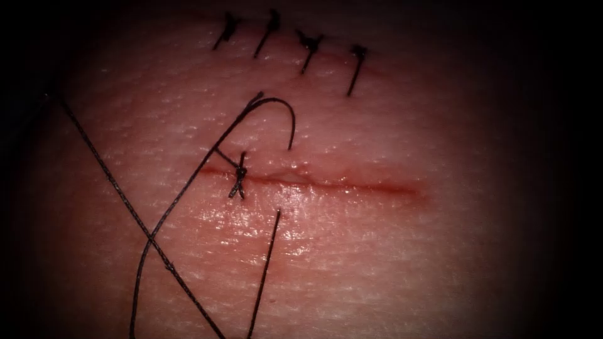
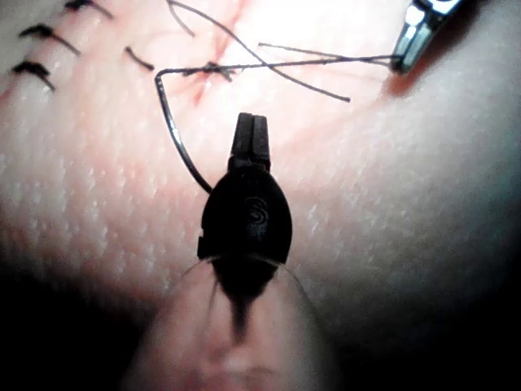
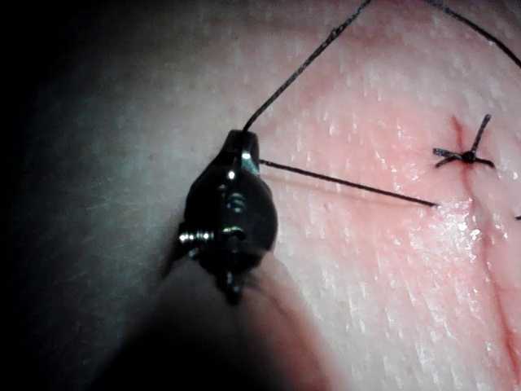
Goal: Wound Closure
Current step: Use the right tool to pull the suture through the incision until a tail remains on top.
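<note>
The cut (image 1: pixel 352 185) runs across the tissue (image 1: pixel 427 263), with one tied knot (image 1: pixel 239 176) near its left end. A loop of thread arcs above the cut; the curved needle lies off to the left, held by neither tool. The loop of thread enters the tissue just above the cut, and I cannot tell how deep it goes. Thread (image 1: pixel 182 194) leaves the needle's tail end down-right. Below the cut a taut thread strand (image 1: pixel 267 270) comes out of the tissue. My right tool (image 3: pixel 242 142) is shut on this thread (image 3: pixel 350 183). My left tool (image 2: pixel 251 130) hovers shut and holds nothing, beside the needle (image 2: pixel 172 134).
Several finished stitches (image 1: pixel 308 47) close an older cut at the back of the tissue. The needle's long thread strand (image 1: pixel 113 182) crosses the tissue's left part diagonally. Red fluid tints the cut's edges. The right tool (image 2: pixel 404 57) also appears in the left wrist view, holding thread.
</note>
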Controlling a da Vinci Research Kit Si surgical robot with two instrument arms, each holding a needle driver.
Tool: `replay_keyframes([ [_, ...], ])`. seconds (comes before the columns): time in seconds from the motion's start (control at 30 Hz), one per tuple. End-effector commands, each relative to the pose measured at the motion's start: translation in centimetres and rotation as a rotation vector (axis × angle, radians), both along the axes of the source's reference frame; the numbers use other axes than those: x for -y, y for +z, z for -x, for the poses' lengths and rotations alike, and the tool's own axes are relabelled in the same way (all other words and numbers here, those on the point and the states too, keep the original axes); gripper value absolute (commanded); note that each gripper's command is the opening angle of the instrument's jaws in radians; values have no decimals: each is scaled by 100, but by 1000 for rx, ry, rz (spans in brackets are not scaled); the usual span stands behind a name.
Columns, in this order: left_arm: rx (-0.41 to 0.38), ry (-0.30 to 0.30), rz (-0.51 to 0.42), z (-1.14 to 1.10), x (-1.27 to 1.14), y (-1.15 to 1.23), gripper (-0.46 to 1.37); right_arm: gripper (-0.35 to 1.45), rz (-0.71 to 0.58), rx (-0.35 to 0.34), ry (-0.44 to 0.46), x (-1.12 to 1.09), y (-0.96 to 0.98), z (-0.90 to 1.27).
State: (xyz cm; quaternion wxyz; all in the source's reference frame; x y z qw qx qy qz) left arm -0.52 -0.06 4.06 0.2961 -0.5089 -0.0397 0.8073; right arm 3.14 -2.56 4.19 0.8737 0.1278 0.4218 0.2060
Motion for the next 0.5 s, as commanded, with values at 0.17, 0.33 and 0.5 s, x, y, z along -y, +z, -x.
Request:
replay_keyframes([
  [0.17, 2, 4, -5, 16, 3, 0, -35, -35, -10, -10, -12, 22, -26, -10],
  [0.33, -3, 19, -6, 30, 14, 1, -35, -35, -27, -13, -13, 36, -59, -26],
  [0.5, -3, 26, -7, 31, 18, 2, -35, -35, -34, -13, -11, 42, -73, -39],
])
